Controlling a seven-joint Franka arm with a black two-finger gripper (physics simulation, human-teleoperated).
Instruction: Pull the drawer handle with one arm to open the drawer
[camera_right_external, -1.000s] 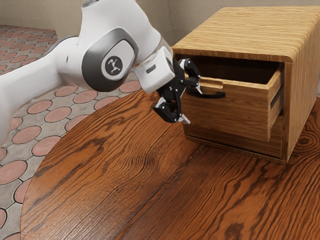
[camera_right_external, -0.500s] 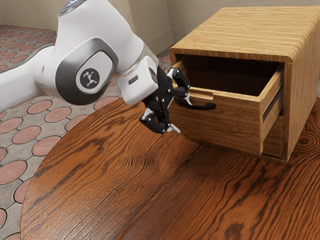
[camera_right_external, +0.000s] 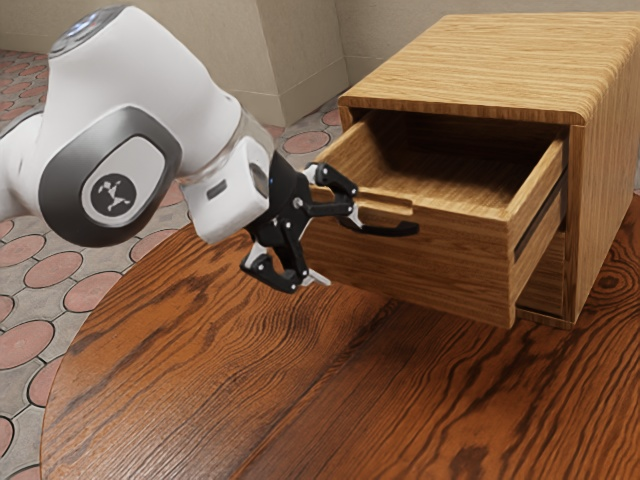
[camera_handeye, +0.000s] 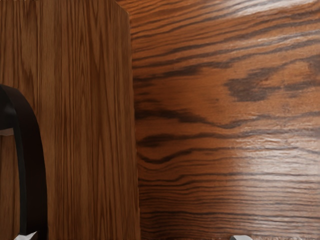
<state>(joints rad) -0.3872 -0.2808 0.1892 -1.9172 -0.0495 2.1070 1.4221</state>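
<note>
A light wooden cabinet (camera_right_external: 500, 60) stands on the dark wooden table (camera_right_external: 300, 400). Its drawer (camera_right_external: 440, 265) sticks well out of the cabinet toward the exterior view's left, and the inside looks bare. A black bar handle (camera_right_external: 388, 230) runs across the drawer front. My black gripper (camera_right_external: 333, 247) is at the handle's left end, open. One finger (camera_right_external: 335, 190) hooks behind the handle and the other (camera_right_external: 285, 275) hangs lower, off the drawer's corner. In the wrist view the drawer front (camera_handeye: 75, 125) and the curved handle (camera_handeye: 27, 165) are close under my hand.
The table's wood surface (camera_handeye: 225, 125) spreads out in front of the drawer. Beyond the table's rounded edge lies a floor of red round tiles (camera_right_external: 60, 270), and a beige wall (camera_right_external: 300, 50) stands behind the cabinet.
My arm has drawn back toward the exterior view's left, and the drawer has slid further out of the cabinet with it. The gripper has stayed hooked on the handle.
</note>
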